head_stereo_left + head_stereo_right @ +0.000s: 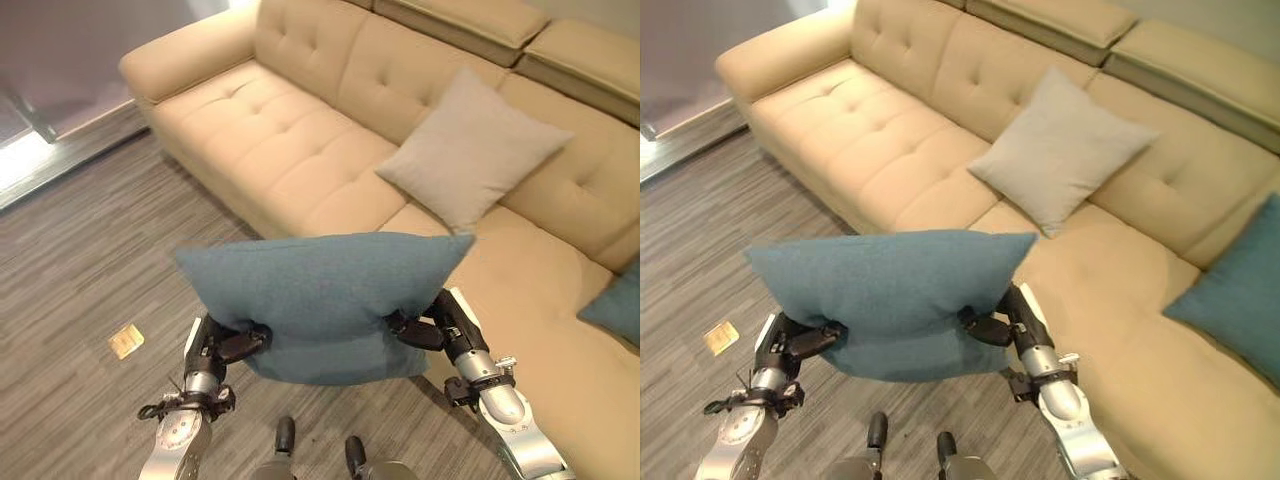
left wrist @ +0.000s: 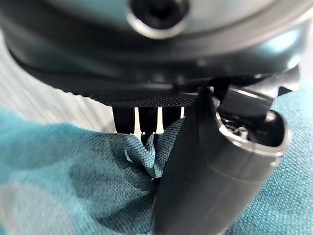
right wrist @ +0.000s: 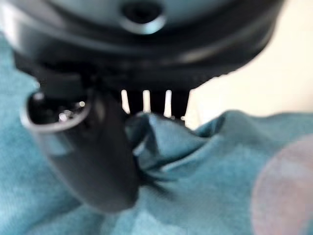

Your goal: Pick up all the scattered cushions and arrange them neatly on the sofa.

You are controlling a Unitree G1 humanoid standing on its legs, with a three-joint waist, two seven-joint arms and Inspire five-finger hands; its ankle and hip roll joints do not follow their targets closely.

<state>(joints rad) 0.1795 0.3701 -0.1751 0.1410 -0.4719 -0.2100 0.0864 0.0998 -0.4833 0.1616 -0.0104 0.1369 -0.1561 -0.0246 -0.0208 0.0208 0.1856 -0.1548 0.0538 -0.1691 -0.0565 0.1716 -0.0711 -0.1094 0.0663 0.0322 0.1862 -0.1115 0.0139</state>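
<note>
Left eye view: teal cushion (image 1: 325, 300) held up off the floor before the sofa (image 1: 300, 150), left hand (image 1: 225, 345) and right hand (image 1: 430, 328) clamped on its ends. Grey cushion (image 1: 470, 148) propped on the backrest.

Right eye view: second teal cushion (image 1: 1240, 290) on the seat (far right).

Wrist views: thumbs and fingers (image 2: 146, 120) pinching teal fabric.

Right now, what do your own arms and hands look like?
Two silver-grey metal arms, rounded and glossy, with black bands and fittings at the wrists. Each ends in a dark hand: left hand, right hand. Up close, the thumbs are smooth dark grey and the fingers black and straight-sided.
</note>
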